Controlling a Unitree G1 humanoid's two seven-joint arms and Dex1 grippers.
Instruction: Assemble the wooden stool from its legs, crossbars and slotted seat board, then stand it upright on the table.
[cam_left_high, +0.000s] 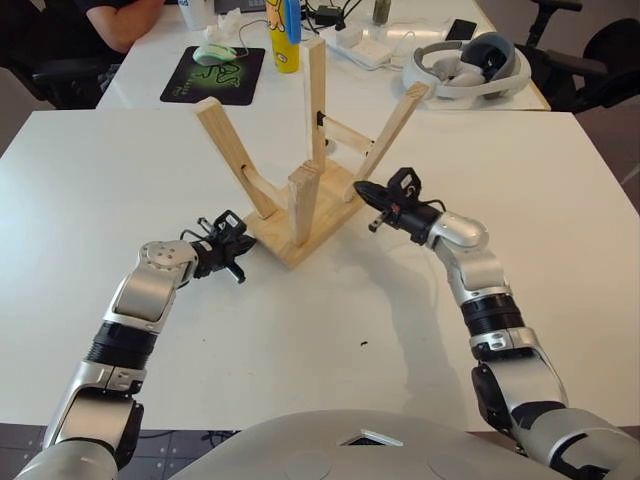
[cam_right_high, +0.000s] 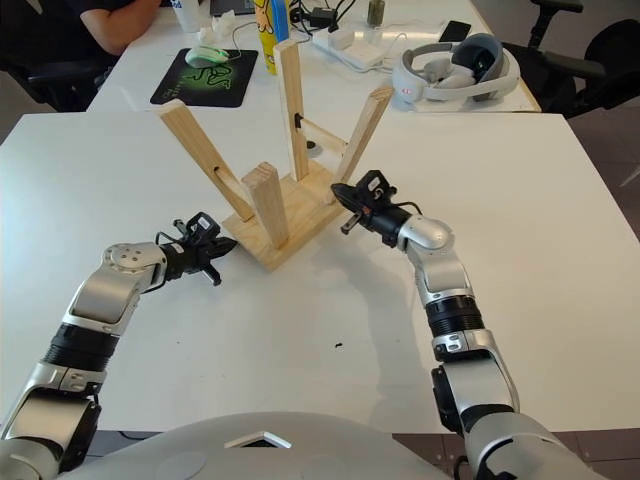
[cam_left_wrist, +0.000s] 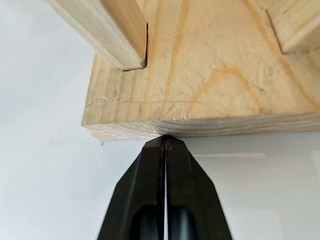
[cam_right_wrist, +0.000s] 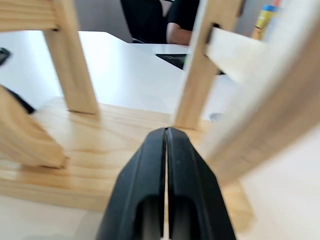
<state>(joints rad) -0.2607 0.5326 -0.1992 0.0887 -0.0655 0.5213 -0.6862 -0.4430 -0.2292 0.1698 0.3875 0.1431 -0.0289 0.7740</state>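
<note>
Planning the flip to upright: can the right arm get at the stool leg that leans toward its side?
Probably yes. The right tool sits shut at the edge of the seat board, close beside where that leg meets the board, with nothing between them. It would need to open first.

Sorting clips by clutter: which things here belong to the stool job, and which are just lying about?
Job: seat board, legs, crossbar, left pincer, right pincer.

Lying about: headset, mouse, mouse pad, yellow bottle, power strip, phone.
</note>
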